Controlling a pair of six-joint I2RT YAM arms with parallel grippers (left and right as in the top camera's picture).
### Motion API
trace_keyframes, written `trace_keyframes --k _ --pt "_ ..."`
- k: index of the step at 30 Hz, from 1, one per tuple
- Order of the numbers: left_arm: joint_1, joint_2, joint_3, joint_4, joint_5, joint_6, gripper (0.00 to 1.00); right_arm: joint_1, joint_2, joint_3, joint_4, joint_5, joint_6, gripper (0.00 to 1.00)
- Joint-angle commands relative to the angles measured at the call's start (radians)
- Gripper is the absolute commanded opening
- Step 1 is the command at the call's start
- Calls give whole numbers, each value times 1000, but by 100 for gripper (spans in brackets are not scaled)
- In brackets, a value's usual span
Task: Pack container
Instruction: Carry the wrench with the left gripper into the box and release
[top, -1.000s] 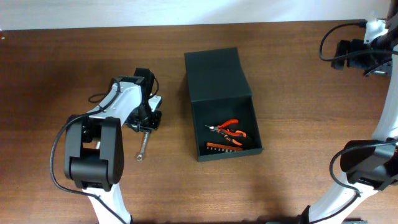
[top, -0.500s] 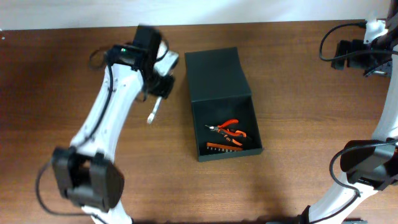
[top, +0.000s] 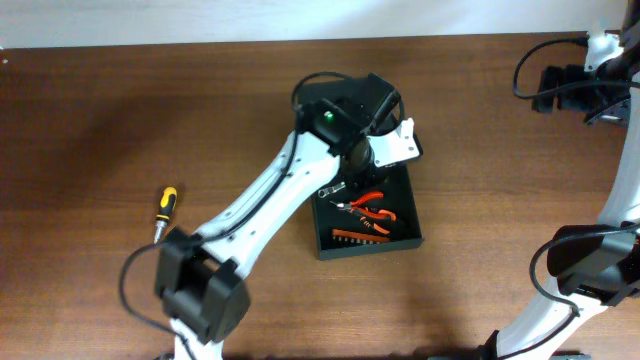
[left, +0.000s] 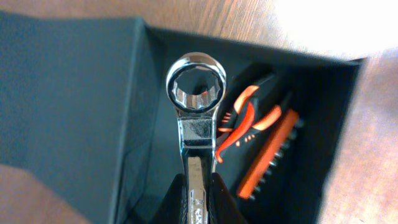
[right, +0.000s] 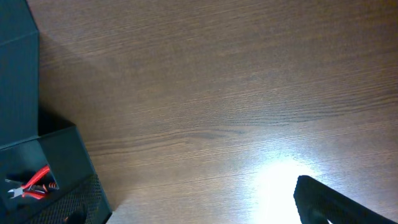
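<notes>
Left wrist view crops the left pincer (left: 198, 194) clamping a wrench (left: 195, 118).

A dark brown wood-grain desk (top: 80, 120) fills the view, with a pale wall strip (top: 200, 20) along its far edge. A screwdriver (top: 165, 205) with a yellow and black handle lies alone at the left. Orange-handled pliers (top: 368, 208) lie just beside an orange bit strip (top: 360, 237). In the left wrist view, a chrome ring wrench (left: 198, 132) shows close by them.

A dark brown wood-grain table (top: 80, 150) fills the scene, a pale wall (top: 200, 20) borders its far edge, and a bright glare (right: 280, 180) shines off the wood.
</notes>
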Motion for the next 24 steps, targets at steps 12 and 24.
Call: trace_keyframes --k 12,24 --pt "10 198 -8 -13 3 22 66 -3 2 -5 0 -6 8 99" --pt "92 103 208 -233 -179 -208 99 -3 2 -5 -1 -6 8 99"
